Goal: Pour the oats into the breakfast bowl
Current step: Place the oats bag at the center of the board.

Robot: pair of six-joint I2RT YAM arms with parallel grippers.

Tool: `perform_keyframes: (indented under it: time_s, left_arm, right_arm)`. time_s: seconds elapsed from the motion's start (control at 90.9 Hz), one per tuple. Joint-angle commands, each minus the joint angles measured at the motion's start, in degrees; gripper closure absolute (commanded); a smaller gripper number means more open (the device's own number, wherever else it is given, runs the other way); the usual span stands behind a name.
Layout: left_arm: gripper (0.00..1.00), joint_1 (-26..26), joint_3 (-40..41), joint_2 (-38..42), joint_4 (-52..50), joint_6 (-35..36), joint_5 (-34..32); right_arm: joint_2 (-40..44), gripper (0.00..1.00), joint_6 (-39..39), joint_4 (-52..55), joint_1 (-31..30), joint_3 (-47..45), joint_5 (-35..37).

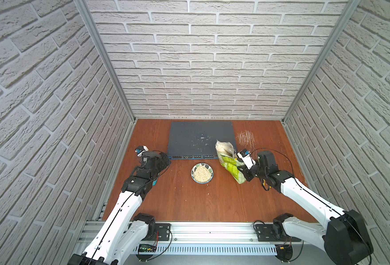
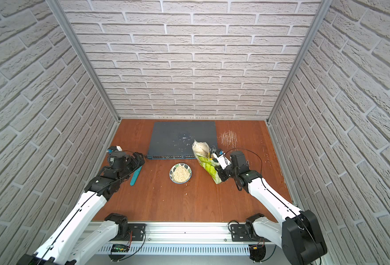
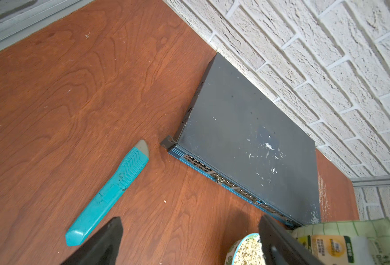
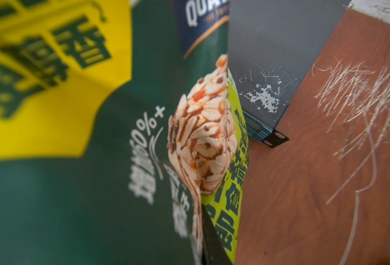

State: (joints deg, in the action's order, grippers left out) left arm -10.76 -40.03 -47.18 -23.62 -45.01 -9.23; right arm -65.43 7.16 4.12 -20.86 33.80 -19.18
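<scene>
The breakfast bowl [image 1: 210, 168] [image 2: 188, 169] stands mid-table, heaped with beige oats [image 1: 202, 173]. To its right the oats pouch [image 1: 227, 160] [image 2: 205, 160] stands nearly upright, slightly tilted, its open top showing flakes. My right gripper [image 1: 243, 173] [image 2: 220, 175] is shut on the pouch's lower side; in the right wrist view the printed pouch [image 4: 97, 183] fills most of the picture, with one dark finger [image 4: 212, 241] pressed against it. My left gripper [image 1: 165, 160] [image 3: 189, 243] hovers open and empty left of the bowl [image 3: 234, 250], with the pouch [image 3: 350, 241] beyond.
A dark grey network switch [image 1: 201, 137] [image 3: 247, 137] lies flat against the back wall, just behind the pouch. A teal plastic tool [image 2: 136, 176] [image 3: 111, 195] lies by the left arm. White scratches [image 1: 245, 137] mark the wood at back right. Brick walls close three sides.
</scene>
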Motion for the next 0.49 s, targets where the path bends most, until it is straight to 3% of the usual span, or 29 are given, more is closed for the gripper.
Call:
perform_keyframes:
  time_s: [0.0, 0.143, 0.484]
  left_arm:
    - [0.05, 0.46, -1.35, 0.01, 4.03, 2.56, 0.94]
    - [0.05, 0.48, -1.26, 0.54, 3.89, 2.98, 0.42]
    - [0.05, 0.48, -0.75, 1.39, 3.56, 3.45, -0.51]
  right_arm:
    - [-4.57, 0.96, -8.93, -22.83, 0.30, -1.44, -13.60]
    - [-11.19, 0.97, -7.69, -27.73, -0.83, -0.41, -16.57]
    - [-17.39, 0.96, -4.62, -33.08, -5.31, 0.38, -22.17]
